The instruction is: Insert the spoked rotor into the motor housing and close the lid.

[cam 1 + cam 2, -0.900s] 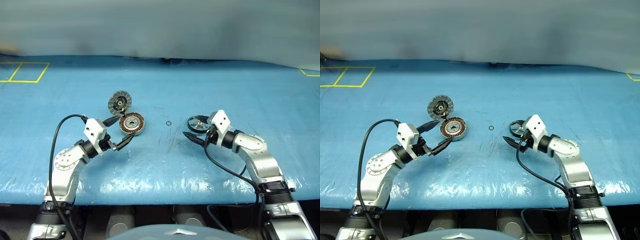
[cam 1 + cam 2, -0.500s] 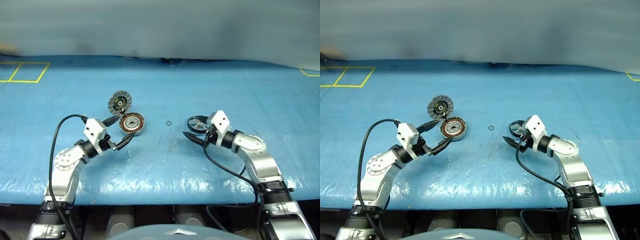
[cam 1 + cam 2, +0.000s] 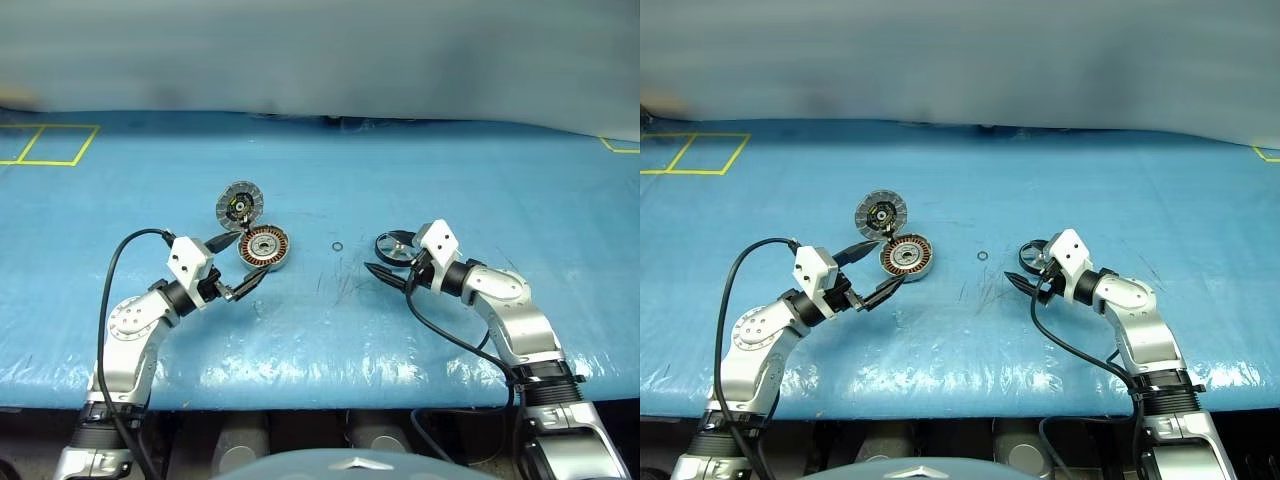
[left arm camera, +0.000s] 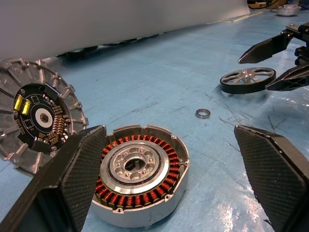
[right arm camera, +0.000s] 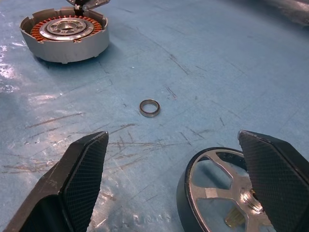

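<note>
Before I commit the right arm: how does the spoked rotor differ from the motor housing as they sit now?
The spoked rotor is a thin dark-rimmed wheel with silver spokes and open gaps; the motor housing is a deeper grey cup filled by a copper coil ring. The rotor lies alone by the right gripper; the housing is joined to the lid, which stands open, by the left gripper. Both are round, lie flat on the blue table, and neither is held.

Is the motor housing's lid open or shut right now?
Open. The lid stands tipped back beside the motor housing, its inner circuit face showing, and the copper coils lie uncovered.
</note>
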